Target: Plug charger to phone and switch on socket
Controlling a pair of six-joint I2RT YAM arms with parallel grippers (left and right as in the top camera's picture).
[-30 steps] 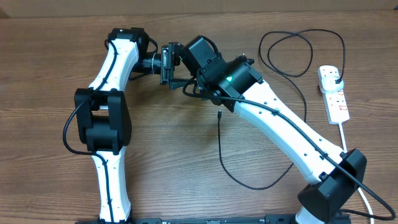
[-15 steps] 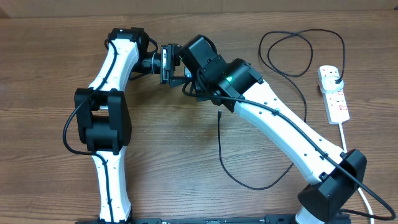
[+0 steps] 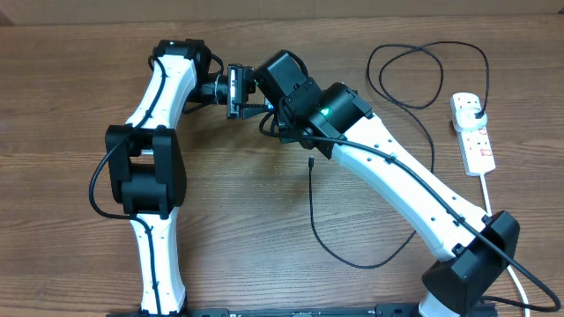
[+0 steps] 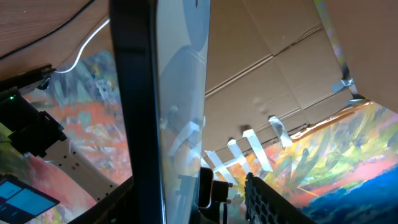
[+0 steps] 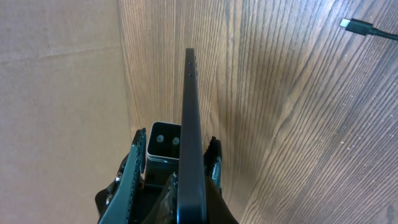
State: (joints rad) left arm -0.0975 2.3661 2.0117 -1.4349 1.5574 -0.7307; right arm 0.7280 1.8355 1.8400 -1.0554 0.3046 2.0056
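Overhead: both arms meet at about 11 o'clock on the table (image 3: 70, 220). The phone (image 3: 234, 91) is off the wood, on edge, between the left claw (image 3: 222, 90) and the right claw (image 3: 257, 95). Looks like a handover or regrip to get the port end facing out. The charger cable (image 3: 314, 220) lies loose, with its tip (image 3: 310, 161) near centre, at 5 o'clock from the phone and well apart from it. The cable loops round to 1 o'clock. Its plug (image 3: 477, 110) already sits in the power strip (image 3: 473, 134) at 3 o'clock. Can't read the switch state from here.

Left wrist: the phone (image 4: 180, 93) fills the 9-to-12 o'clock side, edge-on and very close, with the glass reflecting the cardboard wall (image 4: 273, 56). Dark parts show at 6 o'clock, but I can't tell whose fingers they are. Can't tell whether the left claw is clamped or apart.

Right wrist: the right claw (image 5: 177, 142) is clamped on the phone (image 5: 191, 106), one finger on each flat face. The thin edge faces the camera and the free end points to 12 o'clock. That grip leaves the end face clear, likely for the connector. The tip (image 5: 356, 25) lies on the wood at 2 o'clock, untouched.

Judgement: phone staged, cable not yet picked up, plug-in and switch both pending.
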